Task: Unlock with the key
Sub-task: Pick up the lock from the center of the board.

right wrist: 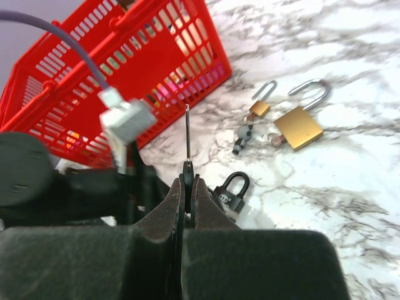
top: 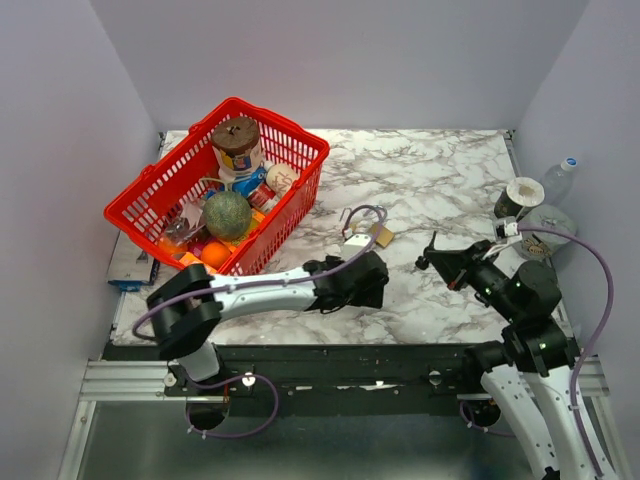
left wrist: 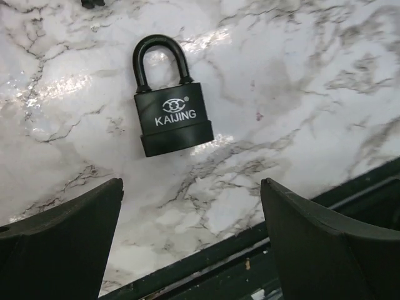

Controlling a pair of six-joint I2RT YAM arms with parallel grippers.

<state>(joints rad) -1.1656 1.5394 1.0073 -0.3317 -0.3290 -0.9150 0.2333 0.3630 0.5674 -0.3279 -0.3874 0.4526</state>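
Glossy marble-look bench (top: 440,180), white with grey veins. A red plastic lattice basket (top: 305,160) sits at the back left, stuffed with odds and ends.

The left arm (top: 250,290) lies low, stretched across the front of the bench toward the middle. Its pincer (left wrist: 190,212) hangs over the slab with the two matte black fingers (left wrist: 69,240) wide apart and nothing between them.

The right arm (top: 525,290) is folded up at the right edge, reaching in toward the centre. Its pincer (right wrist: 187,187) is pressed together on the key (right wrist: 187,134), a thin flat metal blade poking straight out past the tips.

The black padlock (left wrist: 172,112) lies flat on the bench just ahead of the left fingers, shackle closed. The left wrist view is the only one that reads its white KAIJING lettering, and I can't pick it out from the top view at all.

The right wrist view adds a square brass padlock (right wrist: 299,125) with a curved silver shackle, and a smaller brass one (right wrist: 261,106) just beside it, further back on the bench
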